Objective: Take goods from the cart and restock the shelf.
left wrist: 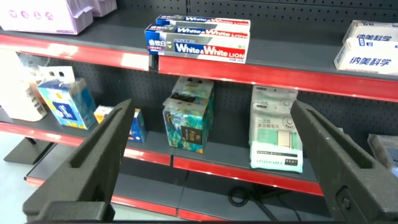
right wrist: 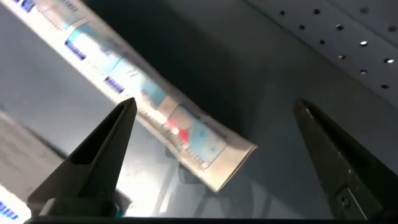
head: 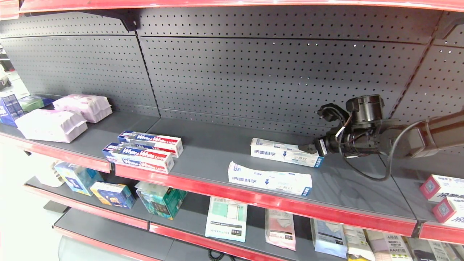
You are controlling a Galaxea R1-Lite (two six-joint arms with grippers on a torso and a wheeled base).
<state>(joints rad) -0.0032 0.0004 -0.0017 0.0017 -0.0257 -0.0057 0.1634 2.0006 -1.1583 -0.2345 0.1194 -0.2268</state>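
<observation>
On the dark shelf (head: pixel 217 145) lie two white toothpaste boxes, one at the rear (head: pixel 284 152) and one by the red front edge (head: pixel 270 178). My right gripper (head: pixel 307 148) is over the shelf at the right end of the rear box. In the right wrist view this gripper (right wrist: pixel 213 106) is open, and the rear box (right wrist: pixel 186 134) lies flat on the shelf beyond its fingers. My left gripper (left wrist: pixel 211 104) is open and holds nothing, in front of the lower shelves. Two blue-and-red toothpaste boxes (head: pixel 145 150) lie side by side further left, also seen from the left wrist (left wrist: pixel 199 40).
Pink tissue packs (head: pixel 54 123) fill the shelf's left end and red-and-white boxes (head: pixel 440 195) its right end. A perforated back panel (head: pixel 272 79) closes the rear. The lower shelf holds tissue boxes (left wrist: pixel 189 115) and hanging packets (left wrist: pixel 273 130).
</observation>
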